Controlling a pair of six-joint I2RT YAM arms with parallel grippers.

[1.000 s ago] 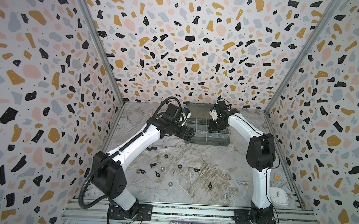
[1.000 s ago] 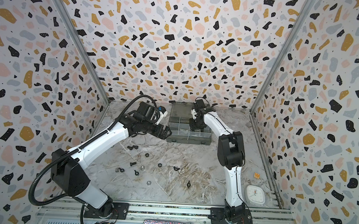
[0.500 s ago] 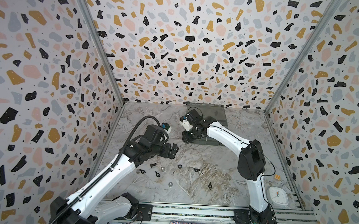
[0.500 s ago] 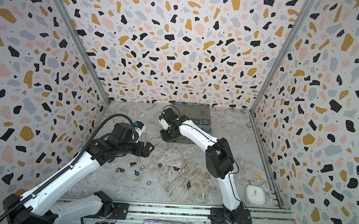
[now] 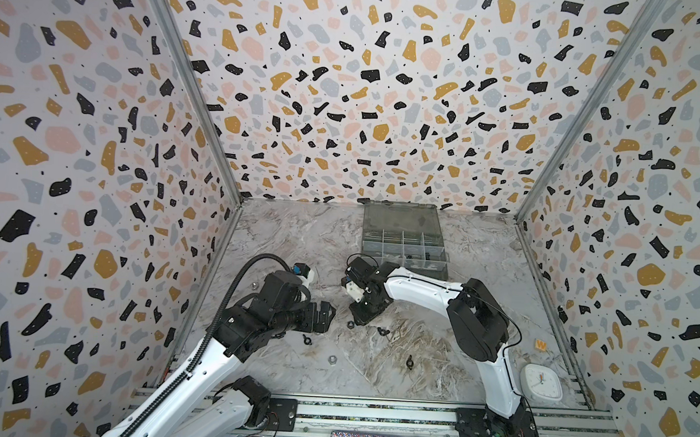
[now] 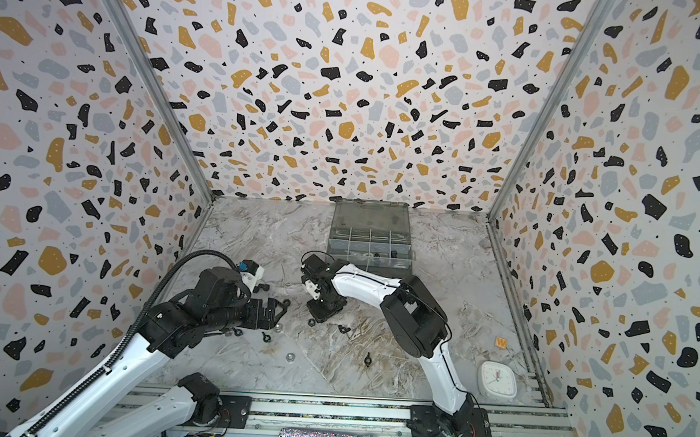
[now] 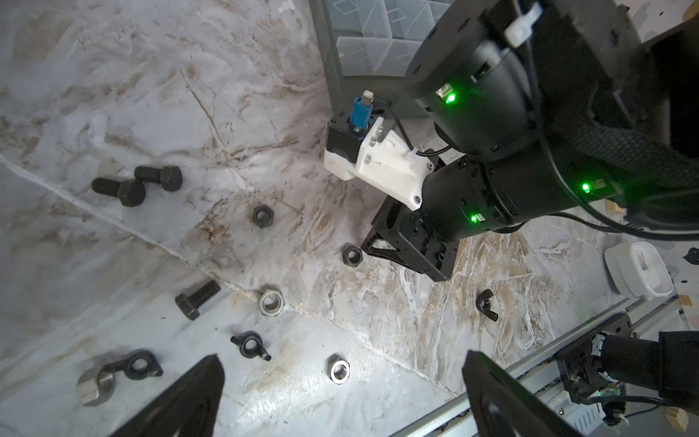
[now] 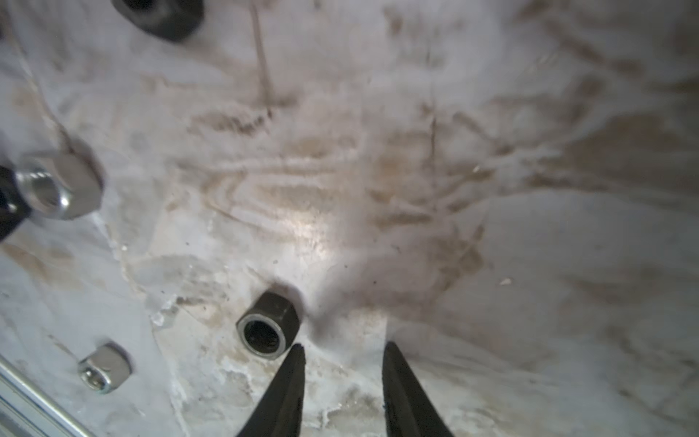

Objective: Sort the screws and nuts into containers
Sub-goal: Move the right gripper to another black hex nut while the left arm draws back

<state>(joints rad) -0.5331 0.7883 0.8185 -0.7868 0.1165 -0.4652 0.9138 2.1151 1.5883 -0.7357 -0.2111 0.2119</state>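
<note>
The right gripper (image 8: 344, 346) is partly spread and empty, one fingertip just beside a black hex nut (image 8: 269, 328); the left gripper (image 7: 342, 357) gapes wide, holding nothing. Both sit on the near side of the organizer box (image 5: 437, 263), where screws (image 7: 125, 191) and nuts (image 7: 271, 302) lie loose on the marbled tabletop (image 5: 297, 241), apart from its containers (image 5: 392, 247); terrazzo-patterned walls (image 5: 347, 103) enclose everything.

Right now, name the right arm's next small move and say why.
Probably nudge the right end effector sideways until the black hex nut sits between its jaws. They stand partly open and empty, with the nut lying just outside one fingertip.
</note>
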